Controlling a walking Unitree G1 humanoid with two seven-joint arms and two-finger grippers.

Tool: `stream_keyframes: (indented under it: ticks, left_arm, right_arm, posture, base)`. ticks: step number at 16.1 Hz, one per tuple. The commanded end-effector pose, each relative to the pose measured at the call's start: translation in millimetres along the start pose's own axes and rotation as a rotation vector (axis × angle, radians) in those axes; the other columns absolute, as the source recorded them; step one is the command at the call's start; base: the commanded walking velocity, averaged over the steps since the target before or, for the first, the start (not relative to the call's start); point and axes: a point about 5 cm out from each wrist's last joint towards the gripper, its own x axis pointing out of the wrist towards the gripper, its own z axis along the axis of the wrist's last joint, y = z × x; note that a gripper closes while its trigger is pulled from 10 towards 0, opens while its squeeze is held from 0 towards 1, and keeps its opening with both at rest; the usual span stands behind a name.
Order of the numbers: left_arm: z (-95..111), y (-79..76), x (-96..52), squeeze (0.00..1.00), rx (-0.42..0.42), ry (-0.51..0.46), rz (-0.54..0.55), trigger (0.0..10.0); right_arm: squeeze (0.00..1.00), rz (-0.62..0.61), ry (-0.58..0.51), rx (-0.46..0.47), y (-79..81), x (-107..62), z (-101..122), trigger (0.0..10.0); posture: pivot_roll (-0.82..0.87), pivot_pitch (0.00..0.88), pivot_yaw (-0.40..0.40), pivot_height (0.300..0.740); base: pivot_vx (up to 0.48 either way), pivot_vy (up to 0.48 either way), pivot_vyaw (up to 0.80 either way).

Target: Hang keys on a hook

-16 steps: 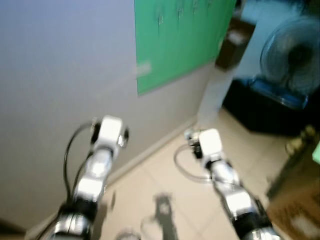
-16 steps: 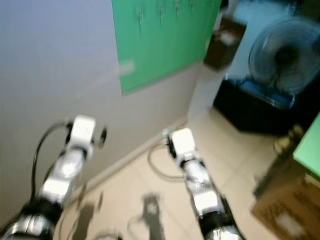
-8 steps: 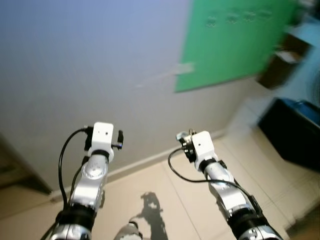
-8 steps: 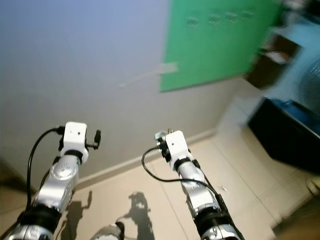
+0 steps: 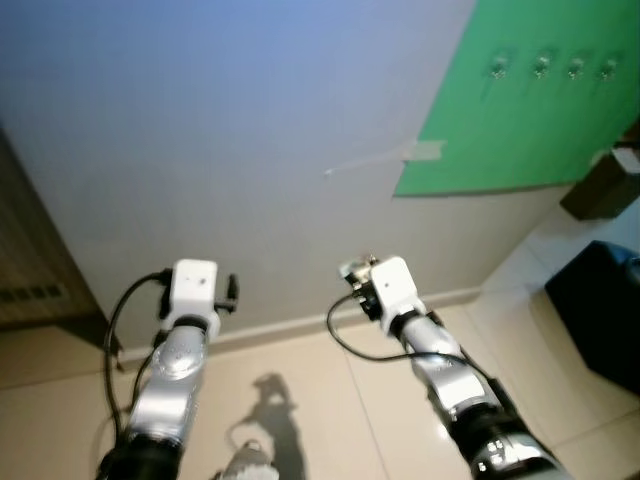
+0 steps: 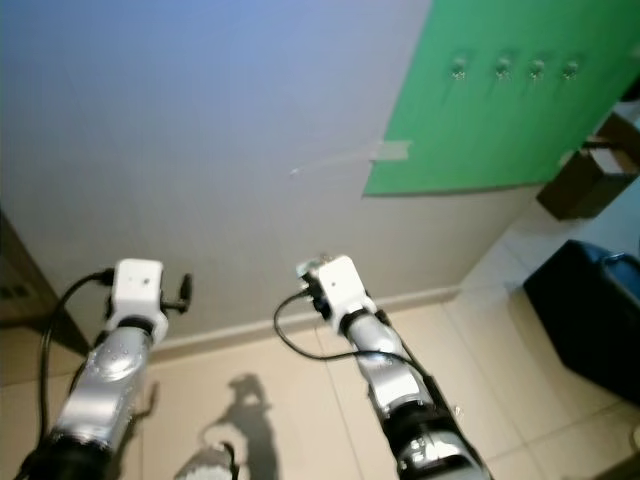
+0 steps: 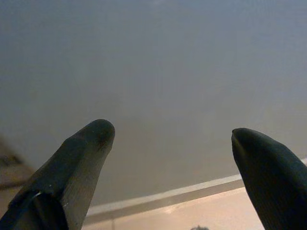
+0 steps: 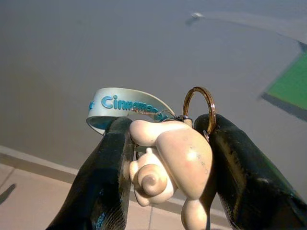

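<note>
The right tool [image 8: 165, 167] is clenched on the keychain [image 8: 168, 163], a cream figure charm with a pale blue strap and a brass ring [image 8: 199, 103] standing free above the fingers. To hang it well, carry it toward the row of hooks [image 5: 550, 68] on the green board [image 5: 520, 110] at 1 o'clock, keeping that ring leading and upright. The left tool [image 7: 172, 158] is released and faces the bare grey wall [image 5: 220, 150]. A black box [image 5: 605, 310] at 3 o'clock, probably a bin, stands clear of the approach.
</note>
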Motion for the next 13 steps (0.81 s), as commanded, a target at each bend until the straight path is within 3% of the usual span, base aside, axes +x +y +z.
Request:
stream_keyframes:
  ticks: [1, 3, 5, 7, 11, 12, 13]
  left_arm:
    - [7, -6.8, -1.2, 0.00, 0.011, -0.026, -0.005, 10.0]
    - [5, -8.6, -4.6, 0.00, 0.015, -0.024, -0.022, 10.0]
    - [12, -13.7, -3.6, 0.00, -0.056, -0.056, -0.094, 10.0]
    - [17, -14.0, 0.5, 0.00, -0.091, -0.067, -0.083, 10.0]
    - [26, -25.7, 11.5, 0.00, -0.031, -0.069, -0.098, 10.0]
    - [26, -26.4, 13.1, 0.00, -0.032, -0.060, -0.094, 10.0]
    - [26, -29.2, 14.3, 0.00, -0.022, -0.054, -0.098, 10.0]
  right_arm:
    - [0.00, -0.014, -0.004, -0.019, -9.1, -1.0, 0, 0.0]
    - [0.00, -0.065, -0.007, 0.018, -14.7, -1.6, 0, 0.0]
    - [0.00, -0.117, 0.000, 0.076, -20.3, -8.2, -5, 0.0]
    - [0.00, -0.134, 0.006, 0.080, -22.6, -11.7, -9, 0.0]
    - [0.00, -0.181, 0.027, 0.090, -27.5, -21.4, -18, 0.0]
    - [0.00, -0.178, 0.029, 0.103, -27.9, -22.6, -19, 0.0]
    - [0.00, -0.177, 0.055, 0.059, -28.1, -23.6, -21, 0.0]
  posture:
    - [0.24, 0.000, -0.188, 0.740]
    - [0.21, 0.000, -0.175, 0.740]
    - [0.18, 0.000, -0.160, 0.740]
    - [0.16, 0.000, -0.142, 0.740]
    - [0.09, 0.000, -0.102, 0.740]
    - [0.08, 0.000, -0.097, 0.740]
    - [0.07, 0.000, -0.092, 0.740]
  base:
    - [0.000, 0.000, 0.43]
    - [0.000, 0.000, 0.43]
    - [0.000, 0.000, 0.43]
    - [0.000, 0.000, 0.42]
    - [0.000, 0.000, 0.42]
    - [0.000, -0.480, 0.00]
    - [0.000, -0.480, 0.00]
